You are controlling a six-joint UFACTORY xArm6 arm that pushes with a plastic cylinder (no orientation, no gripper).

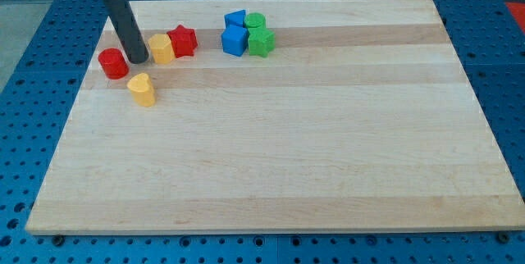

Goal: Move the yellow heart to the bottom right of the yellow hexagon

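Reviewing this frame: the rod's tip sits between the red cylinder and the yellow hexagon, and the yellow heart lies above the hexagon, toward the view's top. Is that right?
Not quite. My tip does sit between the red cylinder and the yellow hexagon, but the yellow heart lies below the hexagon, toward the view's bottom and slightly left, as the camera view shows.

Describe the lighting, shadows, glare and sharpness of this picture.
Camera view: even, bright light; soft short shadows under the blocks, such as the yellow heart and yellow hexagon. Faint sheen along the board near the view's top. Blocks are sharp; my tip, between the red cylinder and the hexagon, is slightly soft. Board edges look straight.
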